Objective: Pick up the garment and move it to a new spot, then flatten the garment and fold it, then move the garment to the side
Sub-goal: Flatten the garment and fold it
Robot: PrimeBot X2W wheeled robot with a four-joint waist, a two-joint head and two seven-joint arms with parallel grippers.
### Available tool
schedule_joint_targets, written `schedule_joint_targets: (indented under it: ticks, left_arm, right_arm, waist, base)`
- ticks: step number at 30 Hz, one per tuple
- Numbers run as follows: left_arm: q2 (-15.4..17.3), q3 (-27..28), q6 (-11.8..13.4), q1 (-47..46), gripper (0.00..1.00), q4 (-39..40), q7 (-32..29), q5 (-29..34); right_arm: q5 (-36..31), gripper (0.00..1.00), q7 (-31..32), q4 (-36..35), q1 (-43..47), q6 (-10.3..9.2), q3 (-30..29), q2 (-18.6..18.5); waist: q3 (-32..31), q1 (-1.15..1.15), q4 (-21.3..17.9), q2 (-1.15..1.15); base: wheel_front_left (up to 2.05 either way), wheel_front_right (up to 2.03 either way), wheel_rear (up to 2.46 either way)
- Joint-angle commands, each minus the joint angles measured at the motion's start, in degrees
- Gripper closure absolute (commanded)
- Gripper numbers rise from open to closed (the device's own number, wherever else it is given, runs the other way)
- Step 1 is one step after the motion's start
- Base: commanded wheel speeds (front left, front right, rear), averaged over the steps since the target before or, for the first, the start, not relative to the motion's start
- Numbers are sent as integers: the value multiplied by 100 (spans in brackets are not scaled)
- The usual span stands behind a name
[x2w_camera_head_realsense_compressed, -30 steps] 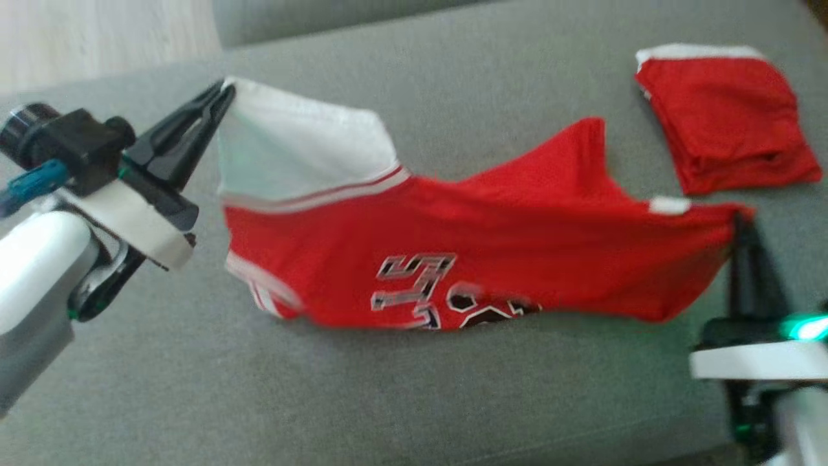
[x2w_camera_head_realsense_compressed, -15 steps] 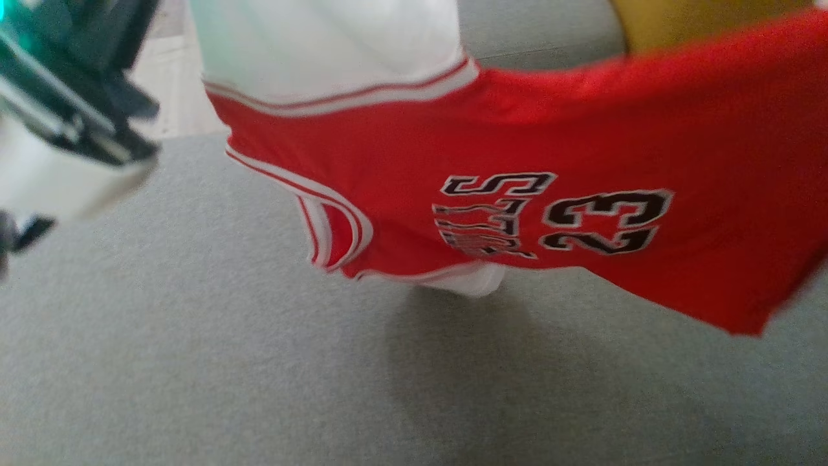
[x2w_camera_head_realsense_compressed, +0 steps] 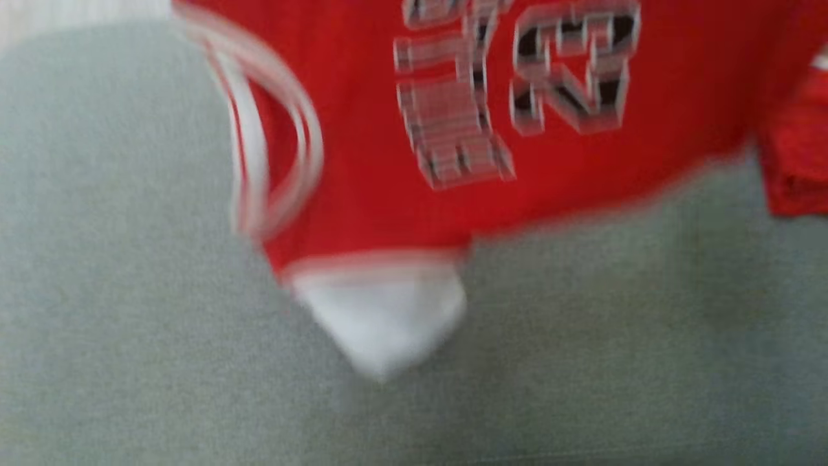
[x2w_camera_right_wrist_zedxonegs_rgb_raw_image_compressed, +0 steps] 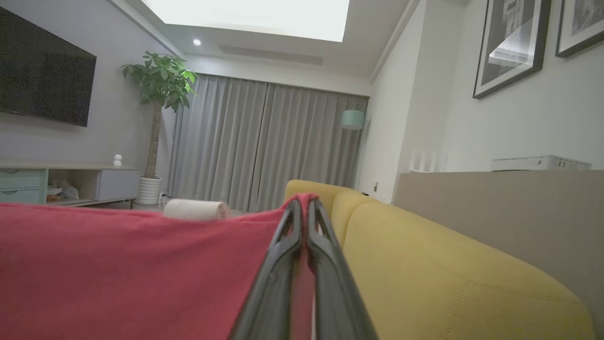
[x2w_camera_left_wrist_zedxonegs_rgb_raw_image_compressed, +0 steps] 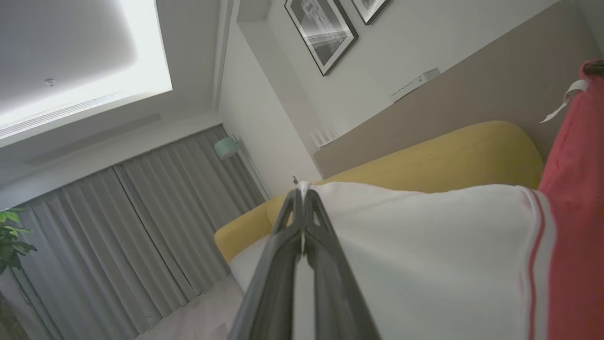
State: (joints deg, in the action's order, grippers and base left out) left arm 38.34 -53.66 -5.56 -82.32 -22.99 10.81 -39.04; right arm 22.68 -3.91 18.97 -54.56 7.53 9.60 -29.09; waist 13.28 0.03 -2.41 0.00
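Observation:
The garment (x2w_camera_head_realsense_compressed: 362, 181) is a red jersey with white trim, black-and-white lettering and a white sleeve. It hangs in the air above the grey cushion (x2w_camera_head_realsense_compressed: 129, 362) in the blurred head view, its white sleeve tip lowest. In the left wrist view my left gripper (x2w_camera_left_wrist_zedxonegs_rgb_raw_image_compressed: 302, 193) is shut on the white sleeve's edge (x2w_camera_left_wrist_zedxonegs_rgb_raw_image_compressed: 424, 245). My right gripper (x2w_camera_right_wrist_zedxonegs_rgb_raw_image_compressed: 304, 203) is shut on the red fabric (x2w_camera_right_wrist_zedxonegs_rgb_raw_image_compressed: 141, 264) in the right wrist view, and the cloth stretches away to its left.
A folded red cloth (x2w_camera_head_realsense_compressed: 795, 162) lies on the grey cushion at the right edge of the head view. A yellow sofa back (x2w_camera_right_wrist_zedxonegs_rgb_raw_image_compressed: 448, 274) stands behind, with a beige ledge and framed pictures above. Curtains, a plant and a television stand across the room.
Both grippers have lifted the garment off the cushion. The head camera has also shifted, so the jersey now hangs closer and larger.

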Motion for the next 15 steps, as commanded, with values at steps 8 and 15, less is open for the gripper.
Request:
schedule_joint_targets:
  ticks: [8, 15]
  left_arm:
    - [-352, 973, 86, -1387, 100, -492, 415, 751]
    - [91, 1388, -10, 166, 100, 603, 418, 1131]
  right_arm:
    - [-284, 100, -853, 912, -1448, -4, 301, -97]
    - [-175, 100, -1022, 1396, -983, -4, 793, -212]
  waist:
    - [1089, -3, 155, 0]
    - [1256, -3, 319, 0]
  base:
    - [0, 0, 0]
    - [0, 0, 0]
